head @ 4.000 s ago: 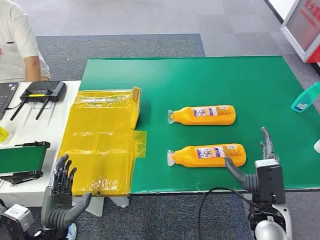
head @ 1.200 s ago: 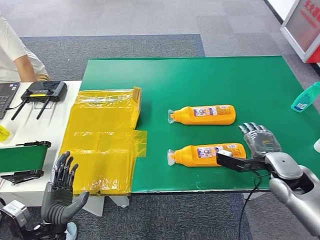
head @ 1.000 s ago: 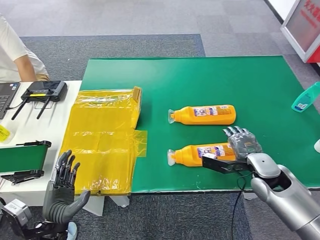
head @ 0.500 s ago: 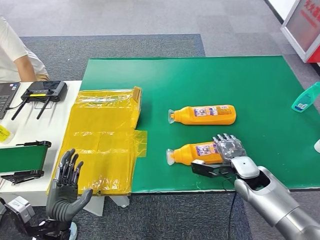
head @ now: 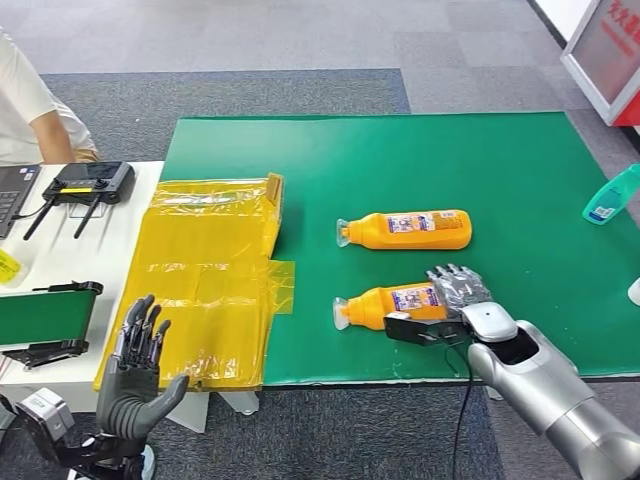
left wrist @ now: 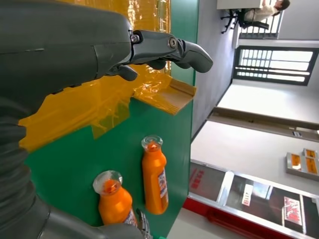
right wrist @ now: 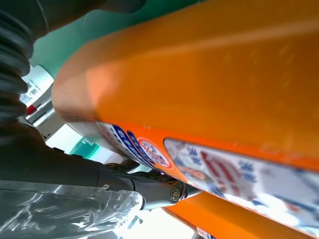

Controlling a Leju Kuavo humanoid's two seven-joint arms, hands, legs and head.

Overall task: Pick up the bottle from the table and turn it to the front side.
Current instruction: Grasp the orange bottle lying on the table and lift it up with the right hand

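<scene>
Under the right hand [head: 456,295], the near bottle's [head: 392,303] base is hidden.

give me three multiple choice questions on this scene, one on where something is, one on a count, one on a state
1. Where is the right hand?
A. on the near orange bottle
B. on the far orange bottle
C. over the yellow plastic bag

2. How many orange bottles lie on the green mat?
A. one
B. two
C. three

3. What state is the left hand in?
A. gripping a bottle
B. pressing the bag
C. open, holding nothing

Answers:
1 A, its fingers wrap the near bottle's base end.
2 B, two lie side by side, caps pointing toward the bag.
3 C, its fingers are spread, off the table's near edge.
</scene>
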